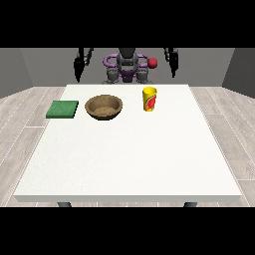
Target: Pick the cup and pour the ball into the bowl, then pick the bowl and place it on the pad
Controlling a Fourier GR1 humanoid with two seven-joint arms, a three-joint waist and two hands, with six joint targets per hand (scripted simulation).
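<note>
On the white counter (pixel 129 159) the yellow cup with a red mark (pixel 149 99) stood upright right of the brown wooden bowl (pixel 103 106); the green square pad (pixel 63 109) lay left. My robot hand at the view's right (pixel 174 64) and my robot hand at the view's left (pixel 78 67) hung apart from everything; I could not tell their fingers' state.

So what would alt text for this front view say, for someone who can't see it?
A white table holds a green pad, a brown bowl and a yellow cup in a row from the view's left. Behind it a humanoid robot holds each robot hand raised, touching nothing.
</note>
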